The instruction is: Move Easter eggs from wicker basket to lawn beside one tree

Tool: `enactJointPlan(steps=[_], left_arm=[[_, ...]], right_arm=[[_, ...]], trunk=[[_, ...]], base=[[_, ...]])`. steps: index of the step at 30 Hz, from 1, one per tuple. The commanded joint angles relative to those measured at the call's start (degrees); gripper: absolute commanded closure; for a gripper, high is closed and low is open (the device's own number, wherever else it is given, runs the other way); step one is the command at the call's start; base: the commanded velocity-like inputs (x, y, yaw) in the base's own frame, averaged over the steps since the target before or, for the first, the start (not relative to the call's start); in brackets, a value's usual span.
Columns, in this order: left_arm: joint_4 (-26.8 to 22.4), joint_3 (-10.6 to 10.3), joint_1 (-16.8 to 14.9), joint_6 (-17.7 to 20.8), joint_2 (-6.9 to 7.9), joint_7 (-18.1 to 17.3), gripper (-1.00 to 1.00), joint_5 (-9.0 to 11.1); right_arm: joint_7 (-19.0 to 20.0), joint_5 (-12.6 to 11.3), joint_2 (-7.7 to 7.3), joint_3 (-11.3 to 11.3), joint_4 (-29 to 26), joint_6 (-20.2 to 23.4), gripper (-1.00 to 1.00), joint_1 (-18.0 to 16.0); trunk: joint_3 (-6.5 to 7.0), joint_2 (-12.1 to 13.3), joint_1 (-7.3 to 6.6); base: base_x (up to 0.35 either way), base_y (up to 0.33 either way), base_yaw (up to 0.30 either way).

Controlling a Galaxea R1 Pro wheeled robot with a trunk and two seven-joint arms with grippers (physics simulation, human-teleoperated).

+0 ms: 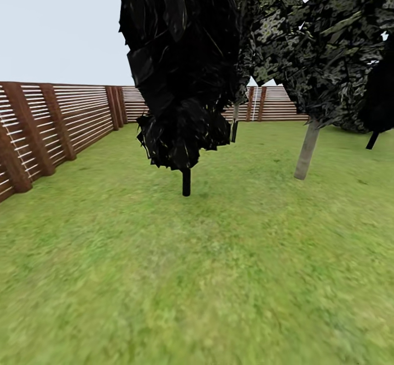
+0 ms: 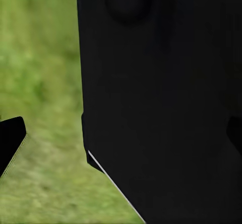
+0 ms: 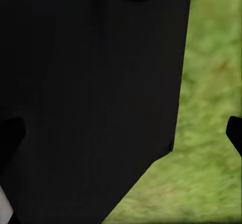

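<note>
On lawn (image 1: 219, 277) — dark conifer (image 1: 183, 69); fence (image 1: 54, 124)

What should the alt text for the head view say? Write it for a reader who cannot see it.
A green lawn stretches ahead to a black-foliaged conifer on a thin dark stem. Right of it stands a tree with a pale grey trunk and mottled leaves. A brown slatted fence runs along the left and far edges under a pale sky.

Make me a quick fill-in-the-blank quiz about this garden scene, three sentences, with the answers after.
1. The brown slatted wooden fence runs along the view's ____ side.
2. The nearest black-foliaged conifer stands on mottled green ____.
3. The pale grey-brown trunk leans to the conifer's ____.

Answers: left; grass; right
</note>
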Motion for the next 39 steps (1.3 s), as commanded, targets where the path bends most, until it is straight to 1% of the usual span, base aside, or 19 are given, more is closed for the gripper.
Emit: enactJointPlan(steps=[1, 39], left_arm=[[-0.01, 0.05, -0.01, 0.0, 0.0, 0.02, -1.0, 0.02], [-0.01, 0.04, -0.01, -0.01, 0.0, 0.02, -1.0, 0.04]], right_arm=[[0.07, -0.03, 0.0, -0.06, 0.03, -0.05, -1.0, -0.03], [0.07, -0.03, 0.17, 0.05, 0.06, -0.06, -1.0, -0.03]], trunk=[[-0.08, -0.02, 0.0], [-1.58, -0.02, 0.0]], base=[[0.0, 0.0, -0.272], [0.0, 0.0, -0.27]])
